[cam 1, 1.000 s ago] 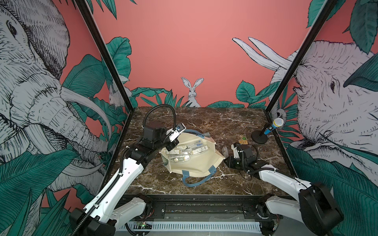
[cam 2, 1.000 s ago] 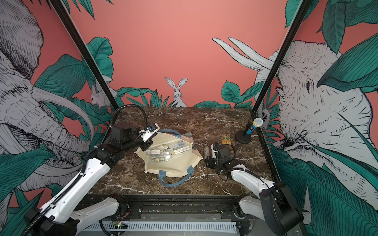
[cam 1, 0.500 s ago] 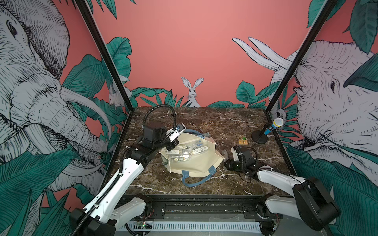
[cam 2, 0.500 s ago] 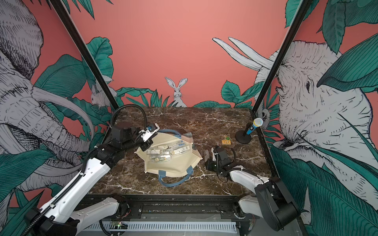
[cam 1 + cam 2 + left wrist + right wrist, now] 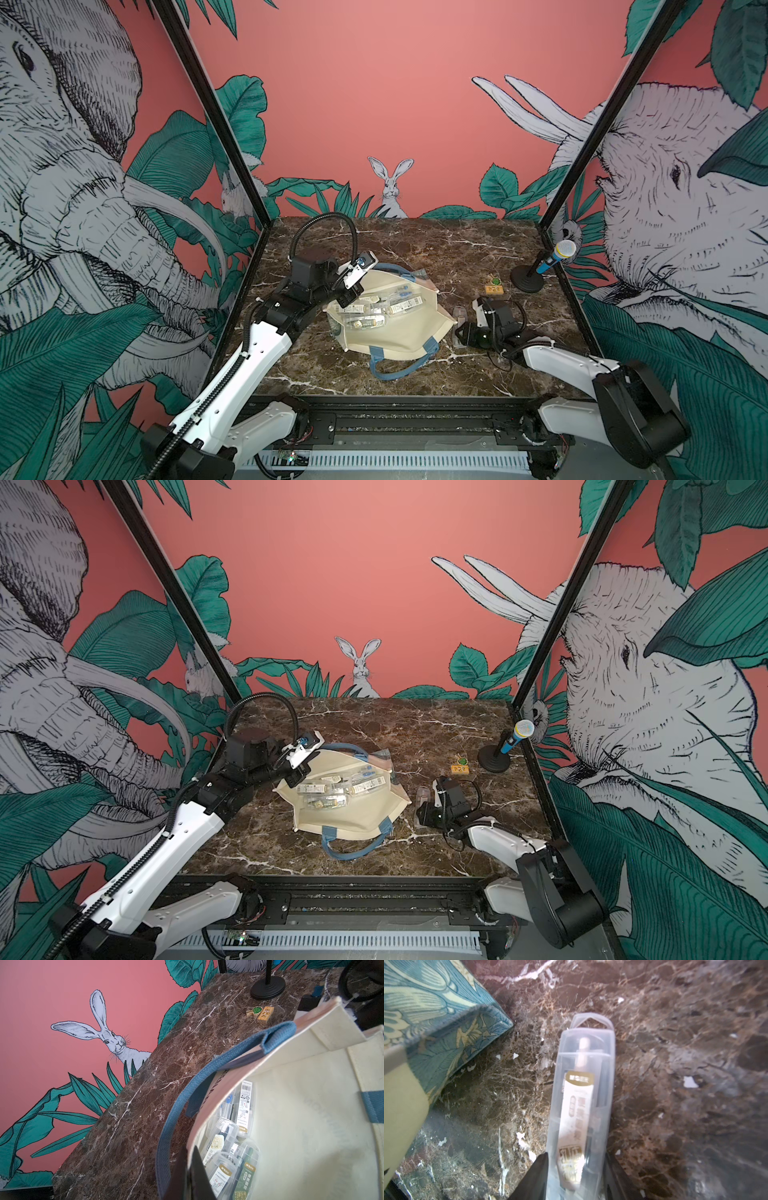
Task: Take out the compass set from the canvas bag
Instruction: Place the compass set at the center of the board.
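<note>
One compass set (image 5: pixel 583 1088) lay on counter (image 5: pixel 457 249) beside canvas bag (image 5: pixel 399 332), right hand (image 5: pixel 576 1159) straddling it, grip unclear. Left hand (image 5: pixel 345 297) pinched bag rim.

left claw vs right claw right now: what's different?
The left claw is shut on the canvas bag at its rim; the right claw stands open astride the clear compass set. The left claw is up at the bag's mouth; the right claw is low over the table, outside the bag. Both have dark fingers.
</note>
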